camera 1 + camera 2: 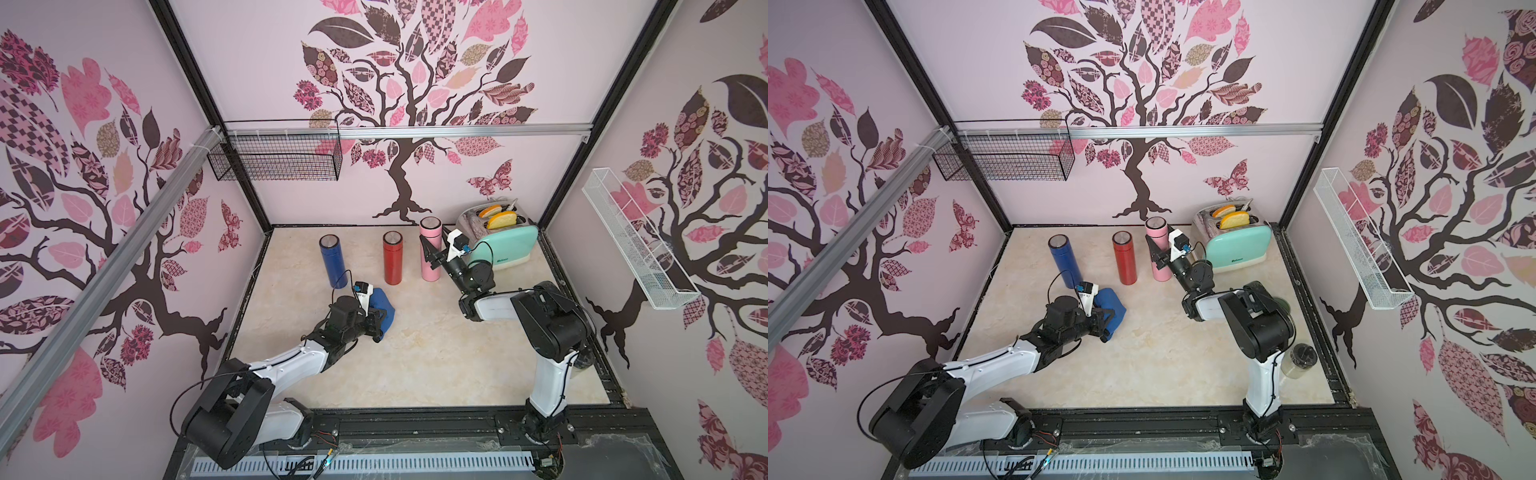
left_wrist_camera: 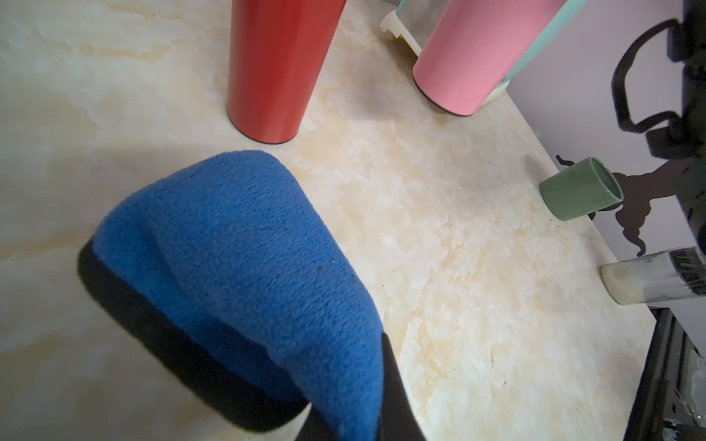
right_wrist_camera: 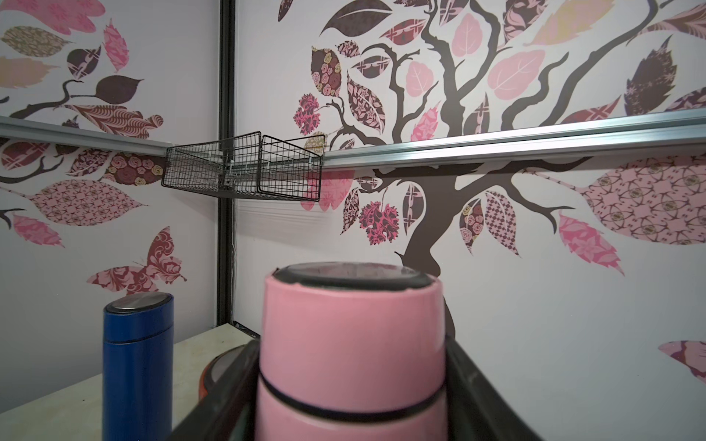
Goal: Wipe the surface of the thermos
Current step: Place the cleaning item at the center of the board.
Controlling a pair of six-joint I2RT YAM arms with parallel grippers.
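Three thermoses are in a row at the back of the table: blue [image 1: 332, 262], red [image 1: 392, 257] and pink [image 1: 429, 232]. My right gripper [image 1: 432, 254] is shut on the pink thermos [image 3: 351, 343] just below its cap, one finger on each side. The pink thermos's base [image 2: 450, 95] is off the table. My left gripper [image 1: 376, 322] hangs in front of the red thermos, shut on a folded blue cloth [image 2: 244, 248]. The cloth [image 1: 1111, 305] is off the table and touches no thermos.
A mint toaster [image 1: 498, 245] with bread slices stands right of the pink thermos. A green cup [image 2: 580, 189] and a jar [image 1: 1298, 359] stand near the right arm's base. A black wire basket [image 1: 276, 160] and a white basket [image 1: 636, 245] hang on the walls.
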